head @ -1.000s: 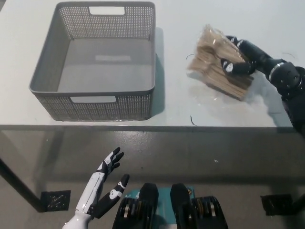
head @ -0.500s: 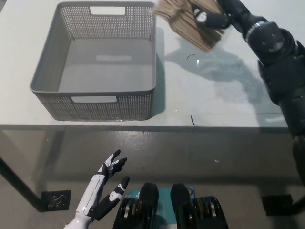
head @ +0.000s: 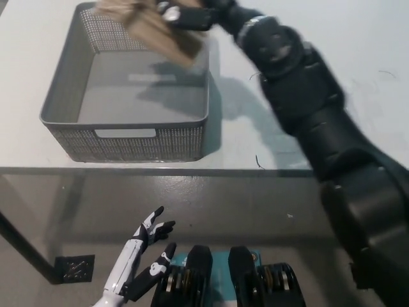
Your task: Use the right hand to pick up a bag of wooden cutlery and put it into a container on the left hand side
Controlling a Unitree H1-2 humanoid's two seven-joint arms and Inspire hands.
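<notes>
Left hand [head: 144,256]: low at near left, below the table edge, fingers spread, holding nothing. Grey perforated basket [head: 147,144]: standing on the white table [head: 268,147], left side. Right hand [head: 188,14]: arm extended across the table, fingers closed on the bag of wooden cutlery [head: 150,25], which hangs tilted over the basket's far right corner

table [head: 358,51]: white top, soft shadows | floor [head: 255,211]: dull grey-brown | table leg [head: 25,252]: dark, lower left
</notes>
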